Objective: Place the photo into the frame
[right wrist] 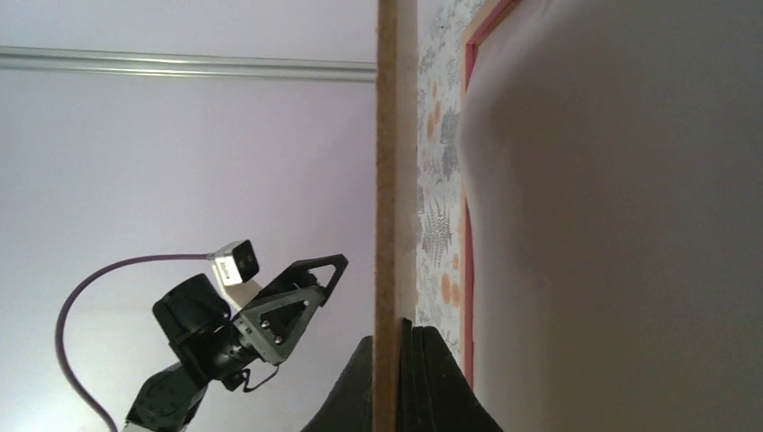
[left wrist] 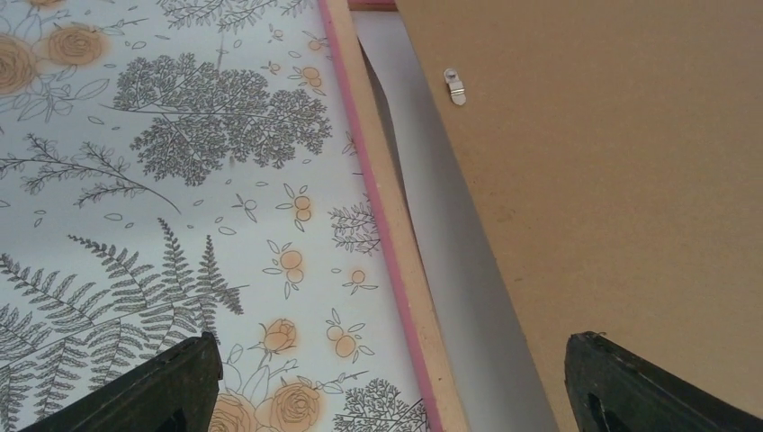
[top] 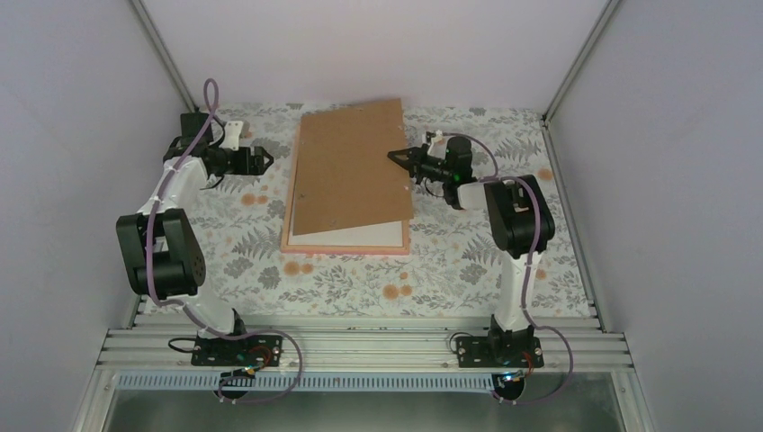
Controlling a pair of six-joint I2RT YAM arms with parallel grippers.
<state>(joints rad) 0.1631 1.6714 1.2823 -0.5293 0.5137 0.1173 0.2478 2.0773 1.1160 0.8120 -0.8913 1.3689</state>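
Our right jaws are pinching the right edge of the backing board over the pink frame lying mid-picture on the surface, left jaws spread just left of it, and we can't spot the photo, probably light, floppy, smudgy, so edges only.

frame mostly hidden under brown board, pale sheet beneath, possibly mat

Pink frame on floral table
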